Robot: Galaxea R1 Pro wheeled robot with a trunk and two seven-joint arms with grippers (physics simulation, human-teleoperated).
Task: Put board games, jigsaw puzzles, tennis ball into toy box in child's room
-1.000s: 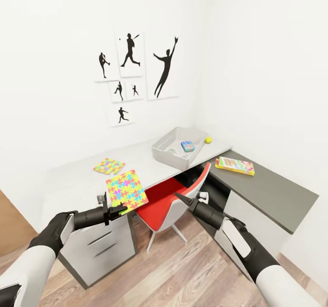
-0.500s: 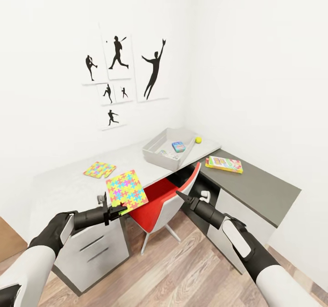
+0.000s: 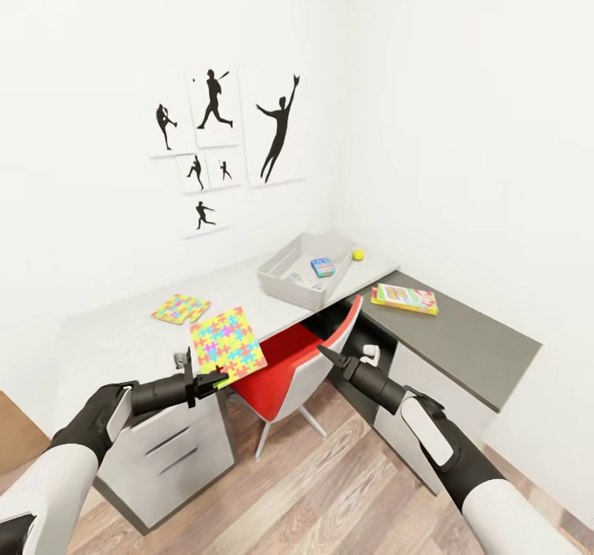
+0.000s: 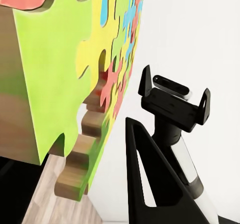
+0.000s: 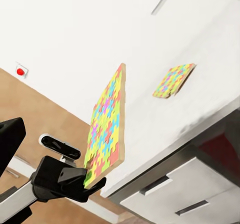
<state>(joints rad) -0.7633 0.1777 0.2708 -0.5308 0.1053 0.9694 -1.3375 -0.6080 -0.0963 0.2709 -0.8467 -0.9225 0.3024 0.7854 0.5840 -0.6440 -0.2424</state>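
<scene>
- Toy box (image 3: 285, 275) sits a little right of centre in the head view, on the far end of the white tabletop (image 3: 124, 336); a small blue game (image 3: 322, 267) and another flat printed item lie inside it.
- Tennis ball (image 3: 358, 254) rests on the tabletop just beside the box, on its right.
- A yellow-red game (image 3: 403, 298) lies flat on the dark grey cabinet top (image 3: 470, 336), right of centre.
- One puzzle (image 3: 180, 308) lies flat on the tabletop, left of centre.
- A second puzzle (image 3: 228, 344) is held tilted on edge above the tabletop's front edge, pinched at its lower corner by the left hand (image 3: 216, 379), whose fingers are clamped on it; the left wrist view shows its thick edge close up (image 4: 85, 149).
- Right hand (image 3: 325, 355) hangs lower centre, over the red chair (image 3: 285, 365); it holds nothing, and its fingers are spread wide open.
- Black silhouette posters (image 3: 219, 138) hang on the wall at upper left.
</scene>
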